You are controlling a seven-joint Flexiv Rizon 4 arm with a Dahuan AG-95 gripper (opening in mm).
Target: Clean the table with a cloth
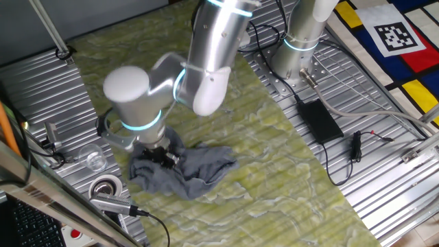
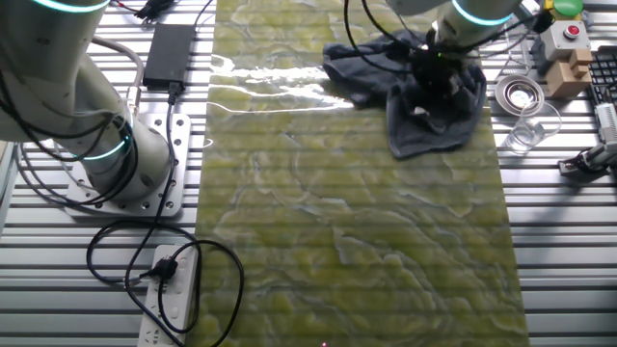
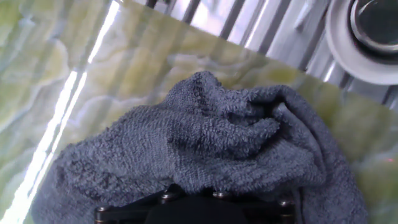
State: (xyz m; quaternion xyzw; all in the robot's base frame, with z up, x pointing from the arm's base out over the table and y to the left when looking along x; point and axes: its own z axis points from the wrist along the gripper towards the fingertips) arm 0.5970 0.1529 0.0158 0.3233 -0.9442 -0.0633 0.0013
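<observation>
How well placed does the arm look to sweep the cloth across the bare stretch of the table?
Probably well: the tool sits on the cloth, seemingly gripping it, and the table beyond shows nothing in the way.

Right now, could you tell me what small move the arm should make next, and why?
Probably drag the cloth along the table toward its bare far end: the tool sits down in the bunched cloth near one edge, with most of the marbled surface unwiped.

Crumpled blue-grey cloth, on marbled table edge
</observation>
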